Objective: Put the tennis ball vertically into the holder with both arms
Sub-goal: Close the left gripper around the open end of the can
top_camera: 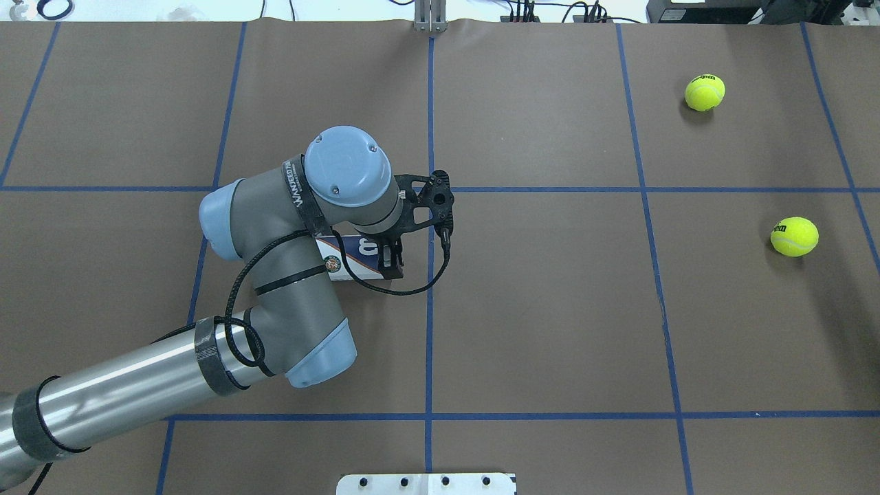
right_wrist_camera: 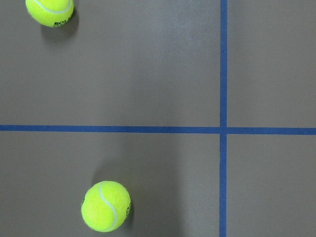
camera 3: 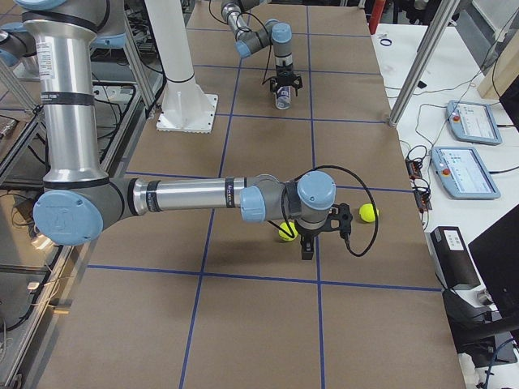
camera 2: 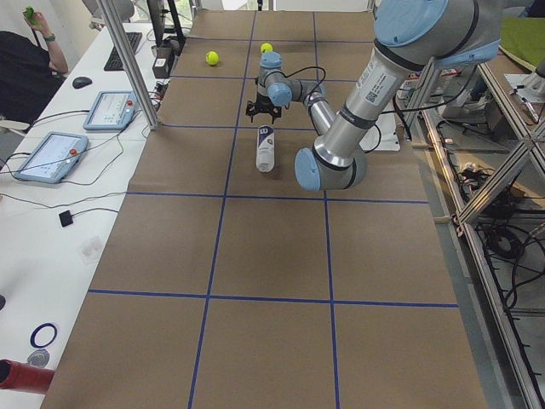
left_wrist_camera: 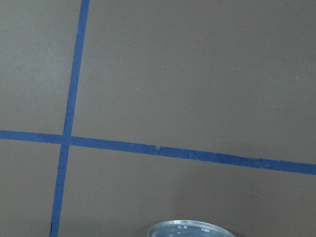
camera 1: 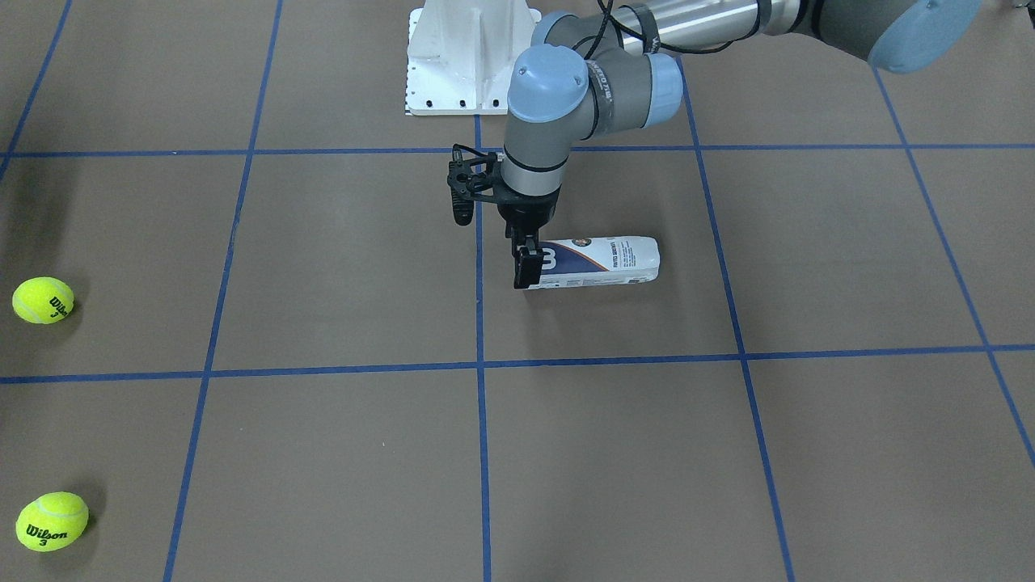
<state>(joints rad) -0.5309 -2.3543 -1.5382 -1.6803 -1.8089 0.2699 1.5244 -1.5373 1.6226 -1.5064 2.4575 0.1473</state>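
The holder [camera 1: 602, 260], a clear tube with a white and navy label, lies on its side near the table's middle. My left gripper [camera 1: 529, 268] points straight down at the tube's open end, with its fingers wide open and hovering above it. The tube's rim [left_wrist_camera: 190, 229] shows at the bottom of the left wrist view. Two yellow tennis balls [camera 1: 44, 300] [camera 1: 52, 521] lie far off on the robot's right side. My right gripper [camera 3: 306, 250] hangs just above the table beside one ball [right_wrist_camera: 105, 206]; I cannot tell whether it is open or shut.
The white pedestal base [camera 1: 465, 56] stands at the robot's edge of the table. Blue tape lines [camera 1: 479, 364] grid the brown table. Tablets and cables lie on the side bench [camera 3: 470, 162] beyond the far edge.
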